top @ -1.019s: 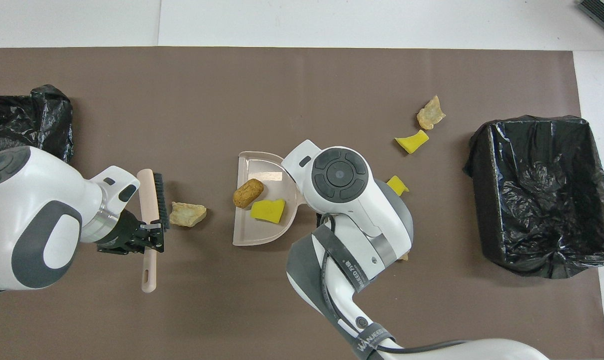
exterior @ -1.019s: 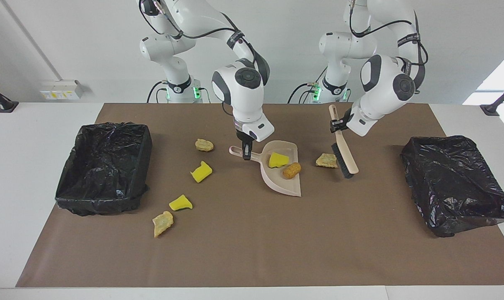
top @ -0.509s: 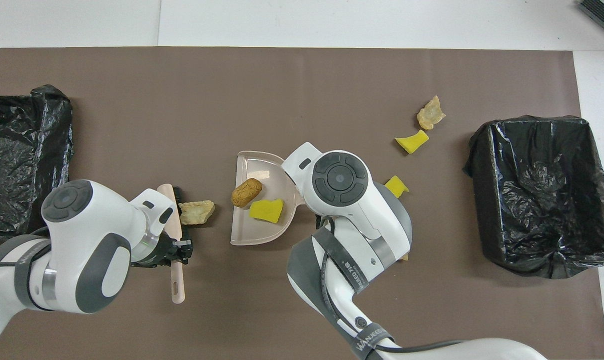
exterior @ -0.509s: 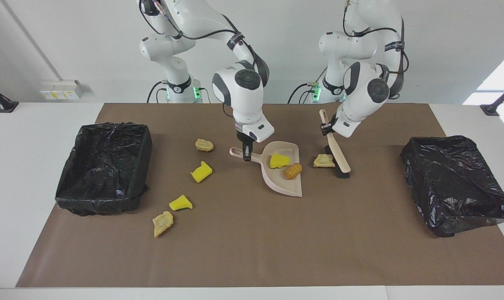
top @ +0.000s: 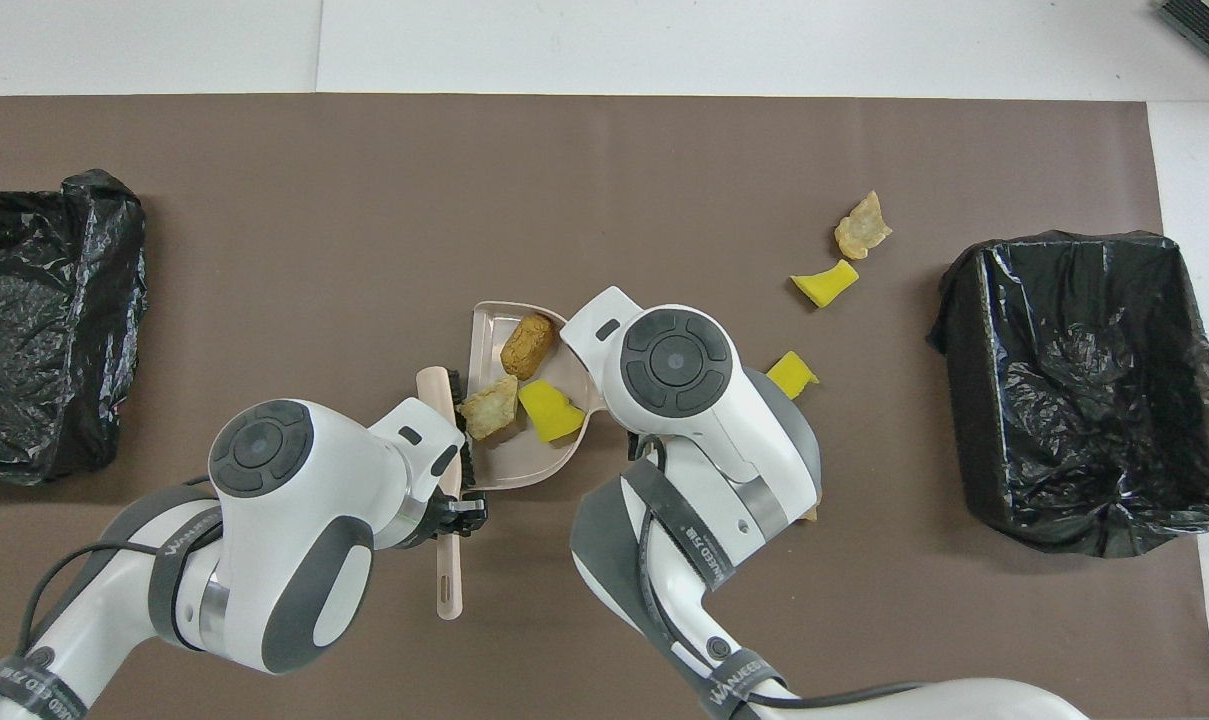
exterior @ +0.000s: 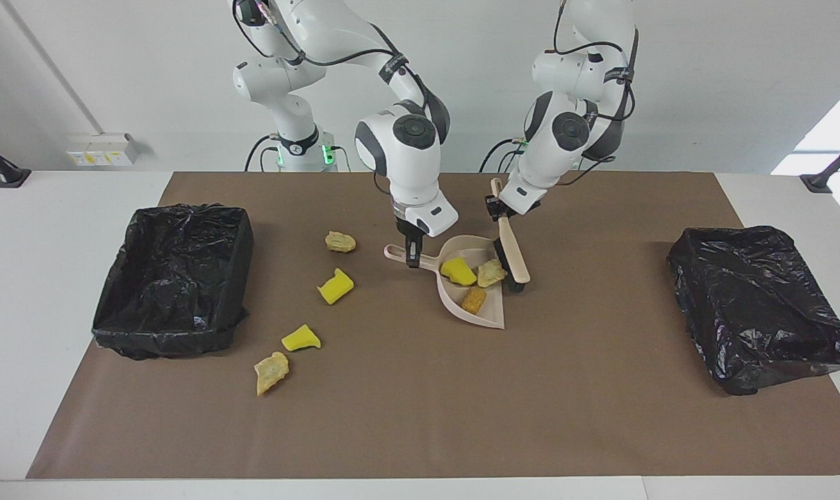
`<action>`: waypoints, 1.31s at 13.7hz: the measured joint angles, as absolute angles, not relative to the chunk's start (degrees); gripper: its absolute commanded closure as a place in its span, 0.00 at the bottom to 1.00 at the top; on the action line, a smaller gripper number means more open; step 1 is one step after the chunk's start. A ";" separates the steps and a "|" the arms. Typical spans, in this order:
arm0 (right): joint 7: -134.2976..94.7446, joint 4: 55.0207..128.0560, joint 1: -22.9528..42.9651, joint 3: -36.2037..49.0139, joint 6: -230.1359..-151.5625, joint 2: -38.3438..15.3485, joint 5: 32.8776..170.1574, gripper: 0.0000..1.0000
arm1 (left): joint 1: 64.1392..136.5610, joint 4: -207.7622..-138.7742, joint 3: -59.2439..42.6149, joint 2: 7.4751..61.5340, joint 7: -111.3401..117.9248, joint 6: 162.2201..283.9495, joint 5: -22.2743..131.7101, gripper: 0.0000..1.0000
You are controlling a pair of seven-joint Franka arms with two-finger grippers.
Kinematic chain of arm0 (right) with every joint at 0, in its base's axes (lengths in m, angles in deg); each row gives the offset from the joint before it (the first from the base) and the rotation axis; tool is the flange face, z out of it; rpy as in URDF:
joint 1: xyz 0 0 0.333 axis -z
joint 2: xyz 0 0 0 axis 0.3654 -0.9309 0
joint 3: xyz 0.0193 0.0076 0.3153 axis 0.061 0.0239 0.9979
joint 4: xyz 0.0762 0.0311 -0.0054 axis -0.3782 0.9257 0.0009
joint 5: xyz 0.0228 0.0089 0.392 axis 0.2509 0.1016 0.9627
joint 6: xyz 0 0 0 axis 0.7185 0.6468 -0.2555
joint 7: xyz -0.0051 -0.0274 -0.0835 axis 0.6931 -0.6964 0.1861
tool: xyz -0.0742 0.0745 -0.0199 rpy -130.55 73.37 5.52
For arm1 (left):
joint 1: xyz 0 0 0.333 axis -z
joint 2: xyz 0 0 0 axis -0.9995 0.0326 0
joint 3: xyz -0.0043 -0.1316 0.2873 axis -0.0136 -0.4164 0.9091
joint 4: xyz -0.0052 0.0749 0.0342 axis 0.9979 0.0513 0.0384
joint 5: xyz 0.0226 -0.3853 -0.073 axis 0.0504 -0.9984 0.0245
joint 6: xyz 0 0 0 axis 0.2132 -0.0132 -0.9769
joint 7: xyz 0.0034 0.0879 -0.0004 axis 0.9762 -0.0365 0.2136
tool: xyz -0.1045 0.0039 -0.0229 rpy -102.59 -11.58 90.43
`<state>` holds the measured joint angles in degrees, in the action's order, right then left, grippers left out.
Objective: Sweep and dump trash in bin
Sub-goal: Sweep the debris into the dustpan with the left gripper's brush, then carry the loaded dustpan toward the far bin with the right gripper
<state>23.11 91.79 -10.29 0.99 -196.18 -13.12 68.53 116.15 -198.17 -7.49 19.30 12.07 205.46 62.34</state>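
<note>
Because the work is done through tools, the trash is never gripped directly. The brown mat [exterior: 420, 403] fills the frame, much of it bare. Two black-lined bins stand at mid-height against the frame's side edges: one bin [exterior: 169, 340] at the right arm's end of the table, the other bin [exterior: 760, 305] at the left arm's end.

At frame centre the pink dustpan [exterior: 486, 316] is held with its handle raised off the mat, and the right gripper [exterior: 411, 258] is clamped shut on its handle. The left gripper [exterior: 495, 205], fingers closed on the brush [exterior: 513, 253] handle, sets the bristles against the pan's open lip.

Three of the seven scraps lie in the pan:
- a yellow sponge chunk [exterior: 458, 271]
- a tan lump [exterior: 491, 273]
- an orange-brown lump [exterior: 474, 299]

Four lie loose on the mat between the pan and the right arm's bin:
- a tan lump [exterior: 340, 242] highest in the frame
- two yellow chunks [exterior: 335, 286] [exterior: 301, 339] below it
- another tan lump [exterior: 272, 371] lowest

All probably weigh little. The sponge is soft and springy, and the bread-like lumps are liable to crumble or roll under bristles. The handle is the sensible hold, and the pan should be kept level, since its lip is open and its walls are low. Open mat leads from the pan to the left arm's bin, while the loose scraps lie across the way to the other.
</note>
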 measured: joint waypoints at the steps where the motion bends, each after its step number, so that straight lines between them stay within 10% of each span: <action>1: 23.11 92.21 -10.21 0.96 -196.80 -13.12 68.55 1.00 | 116.68 -197.92 -7.50 19.30 12.36 205.46 62.24 1.00; 13: 38.87 92.71 -2.97 0.70 -202.44 -13.12 79.15 1.00 | 106.34 -183.52 -5.51 18.41 10.86 189.70 71.57 1.00; 18: 44.90 85.15 5.26 0.59 -190.52 -11.68 79.32 1.00 | 100.90 -182.73 -5.45 17.46 -0.18 184.70 73.50 1.00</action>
